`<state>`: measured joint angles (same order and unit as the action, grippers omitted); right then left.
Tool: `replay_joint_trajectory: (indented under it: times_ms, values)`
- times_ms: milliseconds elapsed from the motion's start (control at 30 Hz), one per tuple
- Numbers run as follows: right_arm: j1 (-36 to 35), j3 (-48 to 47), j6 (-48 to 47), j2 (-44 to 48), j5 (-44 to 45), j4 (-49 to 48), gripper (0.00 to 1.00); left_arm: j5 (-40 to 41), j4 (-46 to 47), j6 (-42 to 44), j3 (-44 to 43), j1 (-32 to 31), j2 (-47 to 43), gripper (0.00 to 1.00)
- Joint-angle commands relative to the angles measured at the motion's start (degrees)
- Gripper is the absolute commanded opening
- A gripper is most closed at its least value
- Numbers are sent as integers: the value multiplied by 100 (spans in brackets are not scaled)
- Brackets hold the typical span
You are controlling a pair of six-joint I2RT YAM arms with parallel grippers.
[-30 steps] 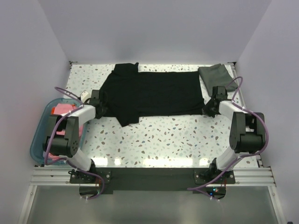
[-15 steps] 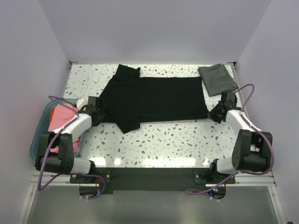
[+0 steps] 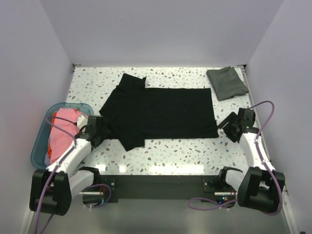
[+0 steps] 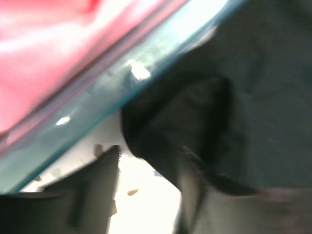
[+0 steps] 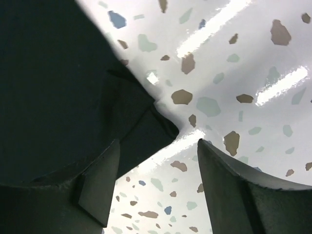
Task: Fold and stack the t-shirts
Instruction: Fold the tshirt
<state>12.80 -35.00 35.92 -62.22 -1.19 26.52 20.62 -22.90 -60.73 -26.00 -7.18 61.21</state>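
A large black t-shirt [image 3: 161,109] lies spread flat across the middle of the table. My left gripper [image 3: 99,128] sits at its left sleeve edge, open; in the blurred left wrist view the black cloth [image 4: 229,97] lies just ahead of the parted fingers [image 4: 92,190]. My right gripper [image 3: 225,123] is open beside the shirt's near right corner [image 5: 146,126], with bare table between its fingers [image 5: 234,185]. A folded dark grey-green t-shirt [image 3: 226,83] rests at the back right. Pink and orange-red t-shirts [image 3: 62,129] lie in the tub.
A translucent teal tub [image 3: 40,141] stands on the table at its left edge, its rim [image 4: 97,92] close to my left gripper. White walls close in the back and both sides. The arm bases and a black rail sit along the near edge.
Both grippers have opened and let go of the black t-shirt. Both arms have drawn back toward the near edge, and the shirt has come nearer and lies flat.
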Motion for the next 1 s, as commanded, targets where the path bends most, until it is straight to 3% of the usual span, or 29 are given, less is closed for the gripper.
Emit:
replay_joint_trajectory:
  times_ms: [0,33,67,167,233,333,500,667,967]
  values:
    - [-75,-85,-532,323,-389,11,69,-172,163,377,95,15,-679,66]
    - [-276,-129,-716,350,-460,28,69,-181,102,526,25,15,-802,73]
    - [-460,-225,-779,385,-470,46,68,-234,75,588,-10,6,-1030,74]
    - [-1838,-454,-806,386,205,81,66,-453,-13,826,-177,-55,-1304,73]
    - [-2864,-525,-693,281,618,-93,61,-620,144,1053,-204,-151,-1340,67]
    - [-3896,-595,-534,35,664,-577,54,-788,382,1194,-291,-669,-982,59]
    - [-5538,-973,-367,-1098,1024,-1218,50,11,180,1177,-809,-2374,-225,55]
    - [-6420,-1535,-112,-2520,1086,-1896,46,276,223,1362,-1109,-3148,496,53]
    - [-7098,-1975,354,-3437,1121,-2476,39,407,164,1371,-1425,-3263,1226,42]
